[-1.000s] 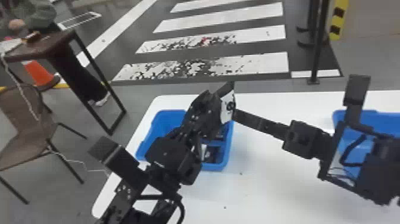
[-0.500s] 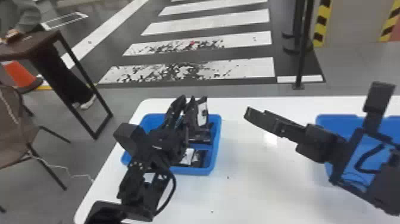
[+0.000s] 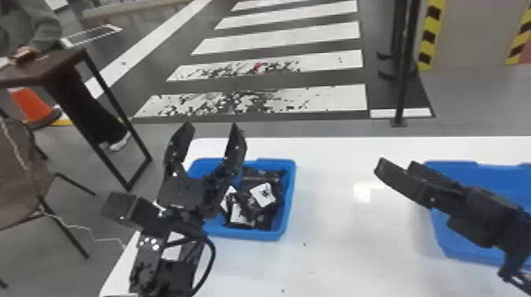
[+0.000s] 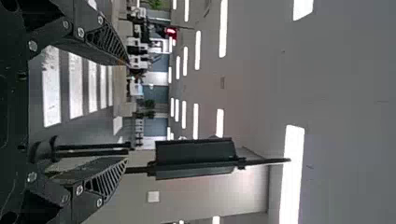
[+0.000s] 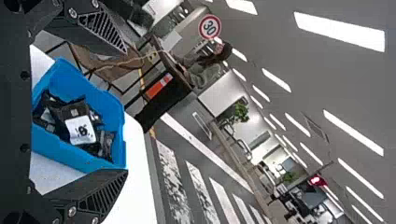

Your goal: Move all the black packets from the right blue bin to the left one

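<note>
Above the left part of the left blue bin [image 3: 287,197], my left gripper [image 3: 211,138] points forward with its fingers spread and nothing between them. Several black packets [image 3: 257,213] with white labels lie piled in that bin. My right gripper [image 3: 395,171] is over the left edge of the right blue bin [image 3: 446,241], whose inside is partly covered by the arm. In the left wrist view the left gripper [image 4: 126,112] stands open. The right wrist view has the right gripper [image 5: 127,112] open, the left bin [image 5: 119,135] and its packets [image 5: 77,116] beyond.
Both bins stand on a white table [image 3: 339,252], with a gap of tabletop between them. Left of the table are a brown chair [image 3: 23,185] and a dark side table [image 3: 51,67] on the floor. A black post [image 3: 407,71] rises behind the table.
The left gripper has swung away from over the packets toward the left, and its fingers now show spread apart. The right gripper has shifted relative to its bin. The head view has shifted too.
</note>
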